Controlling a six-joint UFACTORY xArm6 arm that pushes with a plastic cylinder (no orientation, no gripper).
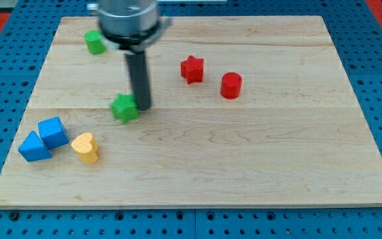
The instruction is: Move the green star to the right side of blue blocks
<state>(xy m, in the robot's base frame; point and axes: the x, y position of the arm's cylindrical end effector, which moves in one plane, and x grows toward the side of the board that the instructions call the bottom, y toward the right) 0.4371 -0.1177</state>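
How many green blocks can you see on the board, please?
2. A green block sits near the view's top left; its shape is unclear. The green star lies mid-left, touching my tip on its right. None seem hidden.

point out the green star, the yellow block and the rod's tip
green star (124, 107), camera view, middle of its top face
yellow block (85, 147), camera view, centre of the block, right of the blue blocks
my tip (142, 106), camera view, rod's very end, at the star's right edge

rod (137, 73) top blurred, perhaps cut off.
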